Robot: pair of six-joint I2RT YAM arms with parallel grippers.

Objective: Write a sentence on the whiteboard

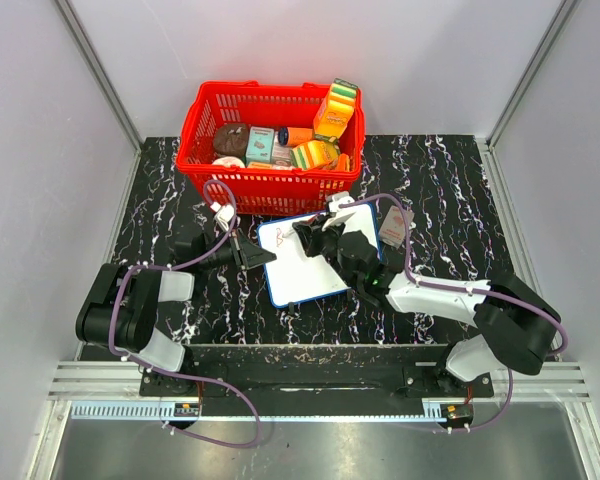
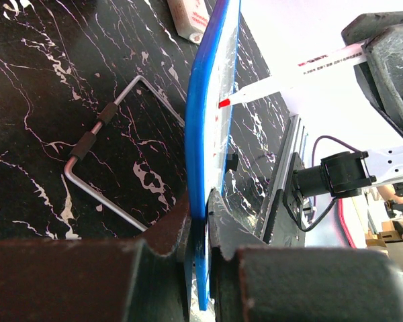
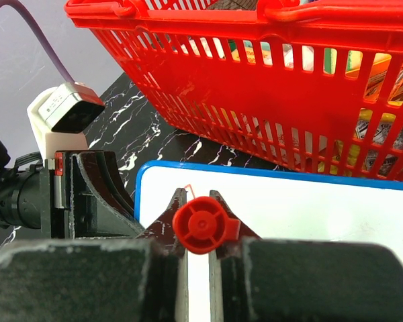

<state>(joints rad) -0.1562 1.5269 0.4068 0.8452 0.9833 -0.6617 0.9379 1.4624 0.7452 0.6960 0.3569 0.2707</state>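
1. Currently the whiteboard (image 1: 305,270) is being shown tilted up above the black marbled table (image 1: 450,200), just near of the red basket (image 1: 270,185) and between the two arms.
2. Progress: the writing is being judged as barely begun. Only a faint red mark (image 1: 279,240) is being shown by the board's far-left corner, while the remaining white face is being seen blank. Nearly the whole sentence is therefore being counted as left to write.
3. Left gripper (image 2: 201,218): the blue frame at the board's left edge is being pinched between the two fingers, which are being pressed together on it. By this the board is judged to be being steadied for writing.
4. Right gripper (image 3: 200,200): a marker (image 2: 289,75) is being clamped between fingers set only slightly apart, its red end cap being turned toward the wrist camera.
5. The marker's red tip (image 2: 224,102) is being held at the board face. Whether it is touching cannot be told for certain.
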